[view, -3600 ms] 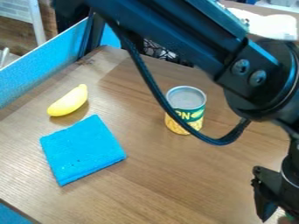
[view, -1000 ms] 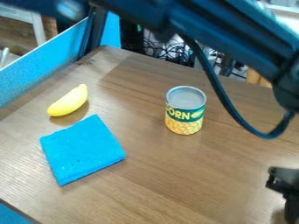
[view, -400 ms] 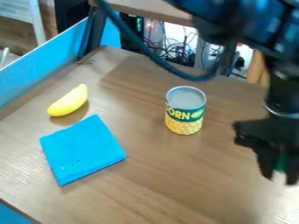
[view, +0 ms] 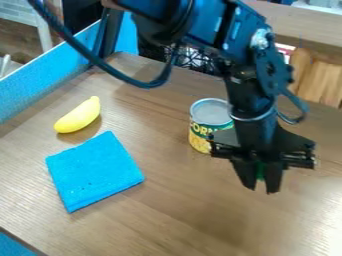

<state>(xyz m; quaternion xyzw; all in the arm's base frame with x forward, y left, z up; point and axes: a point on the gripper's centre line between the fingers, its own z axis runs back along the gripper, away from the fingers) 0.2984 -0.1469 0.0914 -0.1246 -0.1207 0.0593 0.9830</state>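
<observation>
The black gripper [view: 261,187] hangs over the right half of the table, fingers pointing down. A small green thing [view: 260,171] shows between its fingers, which are closed on it; most of it is hidden. Just left of the gripper stands an upright corn can [view: 201,131] with a green and yellow label, its right side partly covered by the gripper. A yellow banana [view: 78,116] lies at the left of the table. Below the banana is a folded blue cloth [view: 95,171].
The wooden table [view: 167,215] has a blue panel [view: 47,75] along its left edge. Cables [view: 194,62] and a wooden piece of furniture [view: 322,82] are behind the far edge. A loop of black arm cable hangs above the table's far part.
From the right edge, the arm has swung left and toward the far side, bringing the gripper with the green thing beside the can. Can, banana and cloth have stayed put.
</observation>
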